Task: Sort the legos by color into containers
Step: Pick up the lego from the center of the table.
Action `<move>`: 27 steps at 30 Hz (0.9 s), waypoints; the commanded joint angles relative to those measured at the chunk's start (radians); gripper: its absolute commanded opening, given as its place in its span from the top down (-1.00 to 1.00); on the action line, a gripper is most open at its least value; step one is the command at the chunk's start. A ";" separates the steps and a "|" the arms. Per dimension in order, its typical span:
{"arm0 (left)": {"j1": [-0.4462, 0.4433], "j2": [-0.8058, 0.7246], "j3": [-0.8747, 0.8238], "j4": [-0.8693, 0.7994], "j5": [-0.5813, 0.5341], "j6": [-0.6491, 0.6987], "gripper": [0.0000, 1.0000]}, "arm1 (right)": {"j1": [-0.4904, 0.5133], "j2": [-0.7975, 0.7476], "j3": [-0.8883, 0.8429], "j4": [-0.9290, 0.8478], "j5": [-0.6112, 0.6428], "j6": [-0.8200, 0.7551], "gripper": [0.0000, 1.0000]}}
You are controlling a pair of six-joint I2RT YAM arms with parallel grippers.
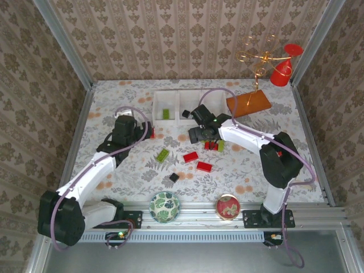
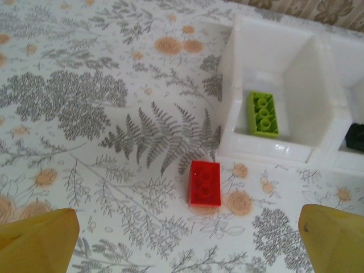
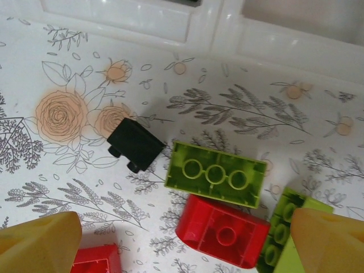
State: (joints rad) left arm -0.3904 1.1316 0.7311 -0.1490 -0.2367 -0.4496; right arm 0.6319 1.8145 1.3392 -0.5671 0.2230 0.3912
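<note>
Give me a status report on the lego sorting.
Left gripper open above red brick by tray. Right gripper open above mixed bricks. Green brick in tray's left compartment. Nothing blocking.

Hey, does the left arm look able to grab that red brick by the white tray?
Probably yes: the left gripper is open above the red brick, which lies alone in front of the tray.

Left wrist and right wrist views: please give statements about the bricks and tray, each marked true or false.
1. A lime green brick lies in a compartment of the white tray. True.
2. The red brick before the left gripper lies in the tray. False: it lies on the table, outside the tray wall.
3. The left gripper grips a brick. False: it is open and holds nothing.
4. In the right wrist view, a black brick lies on the table next to a second lime green brick. True.
</note>
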 commanded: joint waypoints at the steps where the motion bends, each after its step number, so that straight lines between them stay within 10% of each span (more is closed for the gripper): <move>1: 0.017 -0.019 -0.032 0.003 -0.004 -0.028 -1.00 | 0.017 0.045 0.050 -0.053 -0.031 -0.035 -0.90; 27: 0.034 -0.012 -0.067 0.014 0.008 -0.047 -1.00 | 0.015 0.293 0.260 -0.100 -0.067 -0.150 -0.58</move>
State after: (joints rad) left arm -0.3660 1.1301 0.6769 -0.1478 -0.2325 -0.4767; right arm 0.6506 2.0743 1.5665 -0.6334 0.1707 0.2733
